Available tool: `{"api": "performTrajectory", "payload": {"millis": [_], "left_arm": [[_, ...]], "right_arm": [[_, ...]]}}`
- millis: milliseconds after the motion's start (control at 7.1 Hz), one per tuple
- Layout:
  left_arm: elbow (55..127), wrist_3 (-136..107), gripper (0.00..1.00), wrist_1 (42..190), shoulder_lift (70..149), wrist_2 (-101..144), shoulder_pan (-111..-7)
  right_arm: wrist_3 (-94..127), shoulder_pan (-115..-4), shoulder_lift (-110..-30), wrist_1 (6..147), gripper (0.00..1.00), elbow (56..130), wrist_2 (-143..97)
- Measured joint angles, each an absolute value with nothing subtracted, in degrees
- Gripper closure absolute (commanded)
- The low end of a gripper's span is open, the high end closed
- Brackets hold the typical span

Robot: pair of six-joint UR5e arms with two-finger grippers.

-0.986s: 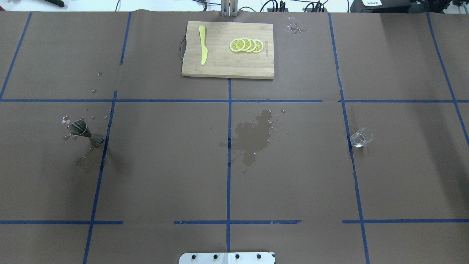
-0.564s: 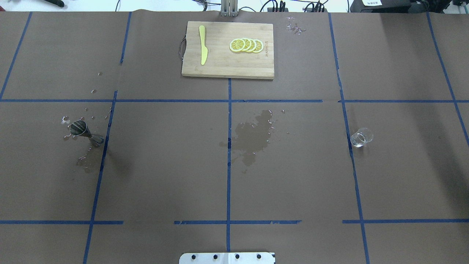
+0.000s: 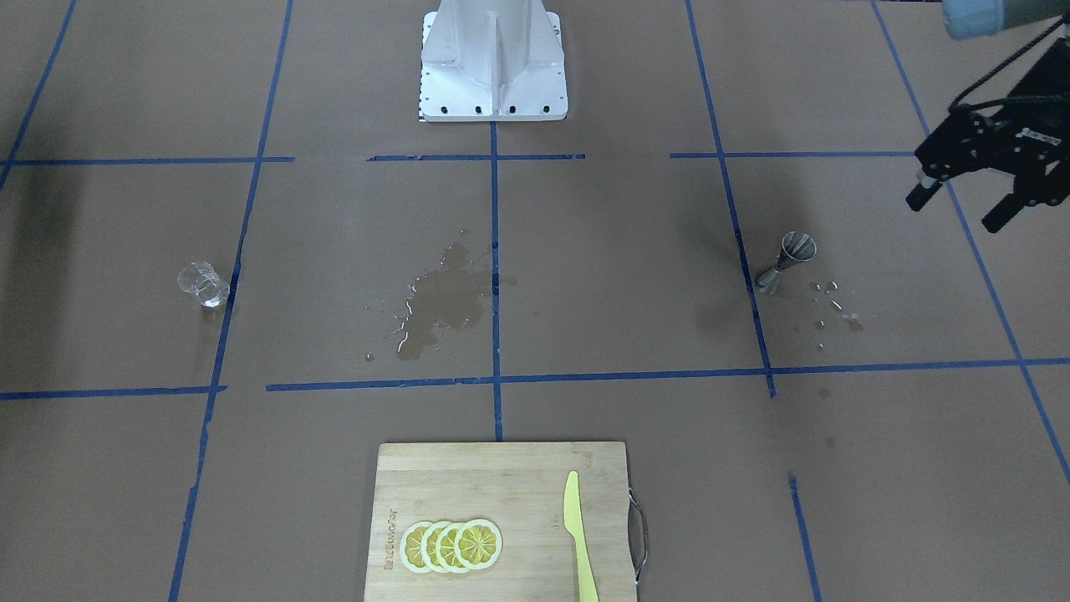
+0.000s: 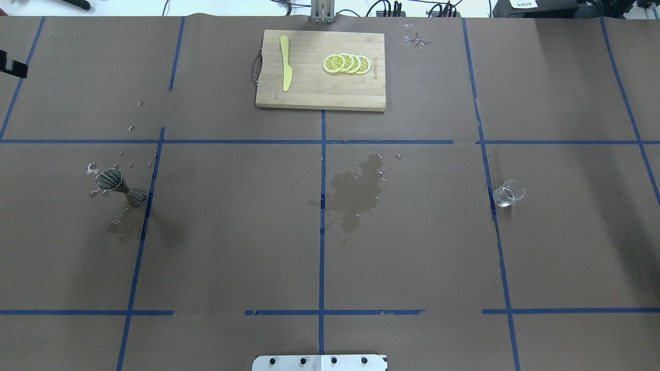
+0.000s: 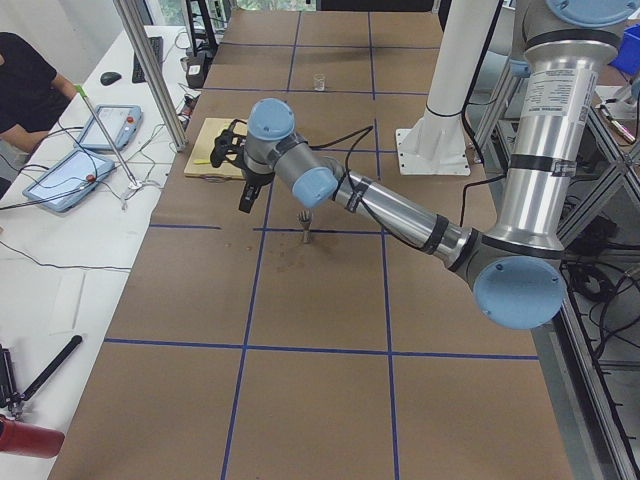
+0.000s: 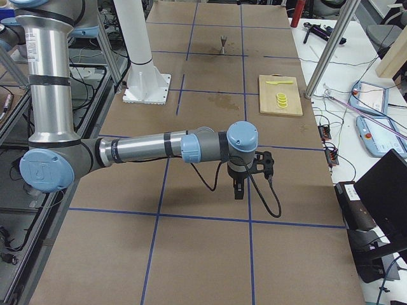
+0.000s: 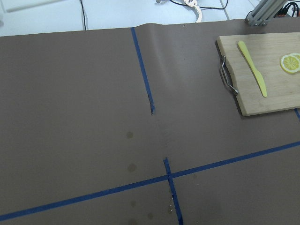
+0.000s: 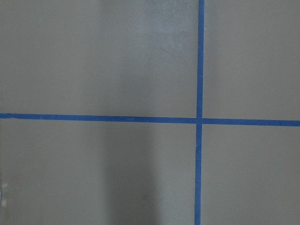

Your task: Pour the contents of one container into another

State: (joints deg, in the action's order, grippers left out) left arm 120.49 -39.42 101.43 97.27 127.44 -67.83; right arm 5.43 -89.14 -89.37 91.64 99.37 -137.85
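The small clear glass cup (image 4: 508, 193) stands on the brown table cover at the right of the overhead view, and shows again in the front-facing view (image 3: 202, 284). The metal jigger (image 4: 121, 186) stands at the left, beside a blue tape line; it also appears as the jigger (image 3: 786, 261) and the jigger (image 5: 305, 228). My left gripper (image 3: 958, 211) hangs open and empty above the table, beyond the jigger toward the table's end. My right gripper (image 6: 238, 188) shows only in the exterior right view, far from the cup; it is open and empty.
A wooden cutting board (image 4: 319, 87) with lemon slices (image 4: 346, 64) and a yellow knife (image 4: 285, 63) lies at the far middle. A wet patch (image 4: 356, 193) darkens the centre, and droplets lie around the jigger. The robot base plate (image 4: 319, 362) is at the near edge.
A black part of my left gripper has come into the overhead view at its left edge. The cup and jigger have not moved.
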Motion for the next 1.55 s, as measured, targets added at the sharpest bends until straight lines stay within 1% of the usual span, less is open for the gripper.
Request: {"api": "performTrajectory", "payload": {"millis": [282, 423, 564, 986, 1268, 1550], "left_arm": [[131.5, -52.9, 0.00, 91.4, 95.9, 111.9, -53.5], [134.5, -61.1, 0.00, 89.8, 94.3, 103.6, -45.4], [136.0, -69.1, 0.00, 89.4, 92.1, 94.6, -36.9], [136.9, -88.6, 0.00, 90.8, 84.2, 72.8, -16.4], [135.8, -100.7, 0.00, 92.4, 79.9, 58.2, -7.2], [130.2, -107.9, 0.00, 92.8, 79.1, 47.7, -4.3]], "right_arm": [[5.4, -89.1, -89.2, 91.6, 0.00, 99.7, -137.8], [6.2, -89.1, -89.2, 91.7, 0.00, 100.7, -137.7], [7.9, -89.0, -89.4, 91.9, 0.00, 103.1, -137.5], [21.8, -83.4, -92.3, 92.7, 0.00, 116.2, -135.4], [31.2, -78.2, -95.6, 90.3, 0.00, 123.7, -130.7], [44.3, -70.8, -103.3, 74.7, 0.00, 126.3, -124.6]]}}
